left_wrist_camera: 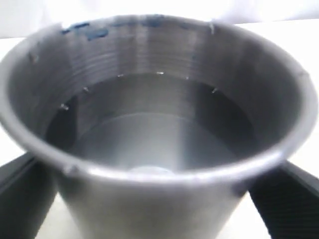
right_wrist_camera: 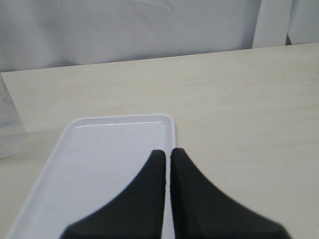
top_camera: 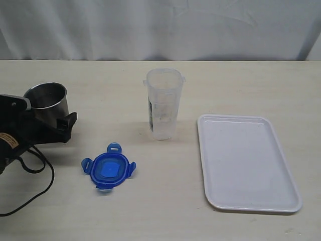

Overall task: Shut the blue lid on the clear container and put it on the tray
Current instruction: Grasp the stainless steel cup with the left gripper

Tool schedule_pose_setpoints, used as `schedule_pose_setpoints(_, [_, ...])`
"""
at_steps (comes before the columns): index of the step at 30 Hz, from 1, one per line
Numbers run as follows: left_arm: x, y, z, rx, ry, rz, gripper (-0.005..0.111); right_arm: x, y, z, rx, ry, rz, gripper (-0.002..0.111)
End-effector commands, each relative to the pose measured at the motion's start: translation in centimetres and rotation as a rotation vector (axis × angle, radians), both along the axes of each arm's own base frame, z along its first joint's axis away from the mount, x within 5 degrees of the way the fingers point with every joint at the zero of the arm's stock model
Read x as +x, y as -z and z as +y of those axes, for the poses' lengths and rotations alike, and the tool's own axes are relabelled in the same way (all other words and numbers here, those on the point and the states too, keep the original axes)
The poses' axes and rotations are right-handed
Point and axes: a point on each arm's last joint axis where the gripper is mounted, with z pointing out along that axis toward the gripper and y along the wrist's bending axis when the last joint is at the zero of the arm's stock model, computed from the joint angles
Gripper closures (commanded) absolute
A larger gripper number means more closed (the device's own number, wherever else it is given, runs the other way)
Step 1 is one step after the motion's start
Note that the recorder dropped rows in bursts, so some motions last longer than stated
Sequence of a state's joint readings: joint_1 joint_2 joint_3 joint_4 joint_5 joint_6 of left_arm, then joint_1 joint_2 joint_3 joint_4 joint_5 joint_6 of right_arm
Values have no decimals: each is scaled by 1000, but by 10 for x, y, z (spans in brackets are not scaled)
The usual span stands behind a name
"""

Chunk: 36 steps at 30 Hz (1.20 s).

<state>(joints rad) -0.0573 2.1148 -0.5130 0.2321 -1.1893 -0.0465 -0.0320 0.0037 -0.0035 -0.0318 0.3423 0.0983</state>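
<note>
The blue lid (top_camera: pixel 108 170) lies flat on the table, front left of centre. Behind it the clear container (top_camera: pixel 163 103) stands upright and uncovered, with a printed label on its side. To its right lies the white tray (top_camera: pixel 248 163), with nothing on it. My left gripper (top_camera: pixel 52 114) is at the far left, open wide, its fingers on either side of a steel cup (top_camera: pixel 46 102); the cup (left_wrist_camera: pixel 154 124) fills the left wrist view. My right gripper (right_wrist_camera: pixel 168 152) is shut on nothing, held up short of the tray's (right_wrist_camera: pixel 109 159) near edge; the exterior view does not show it.
A black cable (top_camera: pixel 37 186) loops on the table under the left arm. A white curtain (top_camera: pixel 160 25) closes off the far edge of the table. The clear container's edge (right_wrist_camera: pixel 7 124) shows faintly beside the tray in the right wrist view.
</note>
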Motion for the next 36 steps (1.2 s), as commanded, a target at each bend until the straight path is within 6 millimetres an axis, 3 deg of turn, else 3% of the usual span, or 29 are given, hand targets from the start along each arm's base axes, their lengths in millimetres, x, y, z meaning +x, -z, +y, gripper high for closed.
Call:
schedule_pose_setpoints(1, [7, 2, -1, -16, -8, -17, 5, 0, 1, 0, 7, 2, 1, 104])
schedule_pose_setpoints(36, [10, -1, -2, -23, -3, -41, 6, 0, 1, 0, 7, 2, 1, 104])
